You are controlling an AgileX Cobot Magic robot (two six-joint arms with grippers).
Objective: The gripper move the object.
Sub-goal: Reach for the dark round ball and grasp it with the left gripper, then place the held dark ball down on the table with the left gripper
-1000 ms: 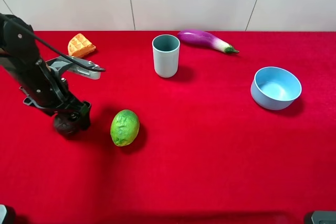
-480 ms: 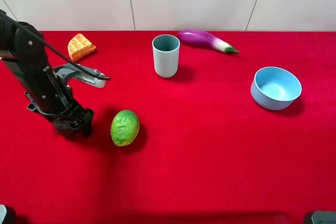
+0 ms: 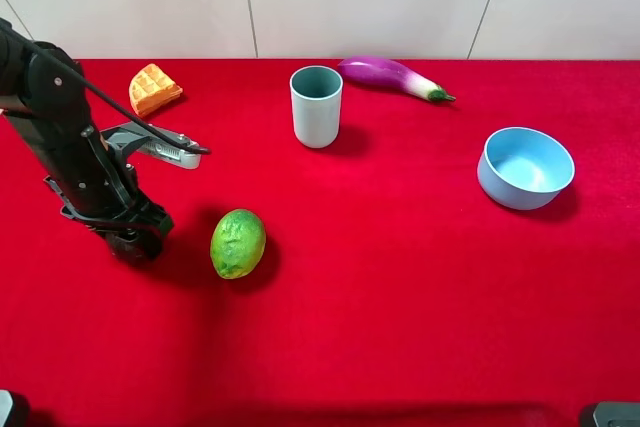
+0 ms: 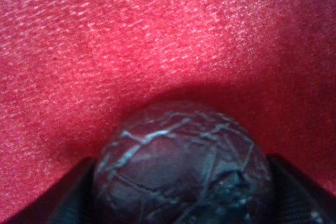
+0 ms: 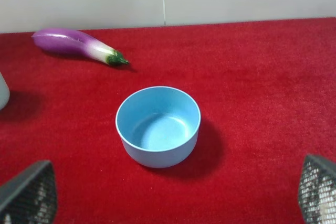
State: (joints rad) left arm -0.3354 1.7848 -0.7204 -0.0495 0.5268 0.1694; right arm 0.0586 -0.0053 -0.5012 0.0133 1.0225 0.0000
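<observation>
Between the left gripper's (image 3: 130, 237) fingers (image 4: 73, 195): dark wrinkled fruit (image 4: 181, 166), a finger touching each side, so clamped on it, low over the red cloth (image 4: 105, 35). Lime (image 3: 238, 243) sits just beside those fingers, not touching. Right gripper (image 5: 170, 203) has its fingers (image 5: 29, 195) spread wide apart, with the blue bowl (image 5: 157, 127) ahead of them and the eggplant (image 5: 73, 43) beyond.
</observation>
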